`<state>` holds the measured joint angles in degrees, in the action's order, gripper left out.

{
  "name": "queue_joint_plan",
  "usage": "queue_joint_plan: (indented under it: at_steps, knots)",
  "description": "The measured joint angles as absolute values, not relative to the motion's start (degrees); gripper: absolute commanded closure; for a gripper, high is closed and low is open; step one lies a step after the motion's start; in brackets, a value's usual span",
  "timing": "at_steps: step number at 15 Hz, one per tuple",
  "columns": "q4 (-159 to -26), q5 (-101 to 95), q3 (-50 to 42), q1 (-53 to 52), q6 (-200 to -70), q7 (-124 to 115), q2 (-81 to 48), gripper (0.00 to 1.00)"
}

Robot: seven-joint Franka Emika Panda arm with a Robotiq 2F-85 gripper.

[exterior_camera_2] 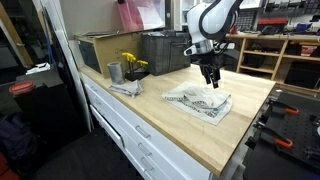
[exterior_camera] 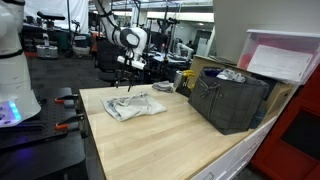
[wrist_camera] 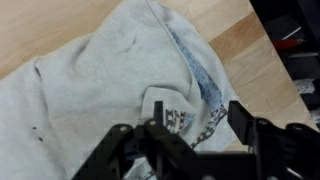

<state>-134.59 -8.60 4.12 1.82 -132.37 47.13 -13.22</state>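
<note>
Looking down the wrist view, I have the crumpled grey cloth (wrist_camera: 100, 80) filling the middle of the frame. It lies on the wooden tabletop (exterior_camera_2: 190, 135), near centre in both exterior views. My gripper (wrist_camera: 178, 125) hangs just above it, fingers apart and gripping nothing. I judge the care here is a straight vertical path, so no pad snags the raised fold. A dark crate (exterior_camera: 232, 100) sits at right, and lab benches fill the background.
</note>
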Motion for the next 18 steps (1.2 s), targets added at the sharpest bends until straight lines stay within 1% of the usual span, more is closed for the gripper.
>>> queue_joint_plan:
  at_steps: [3, 8, 12, 18]
  knots:
    - [-131.6, -8.6, 1.3, 2.5, -132.4, 41.5, -15.5, 0.0]
    - [-124.1, -7.4, -0.6, 4.2, -132.2, 30.7, -25.3, 0.0]
    - [-119.2, -4.1, 1.1, 3.9, -128.8, 21.9, -31.5, 0.0]
    - [-115.1, 0.1, 3.4, 2.5, -123.2, 15.4, -35.1, 0.0]
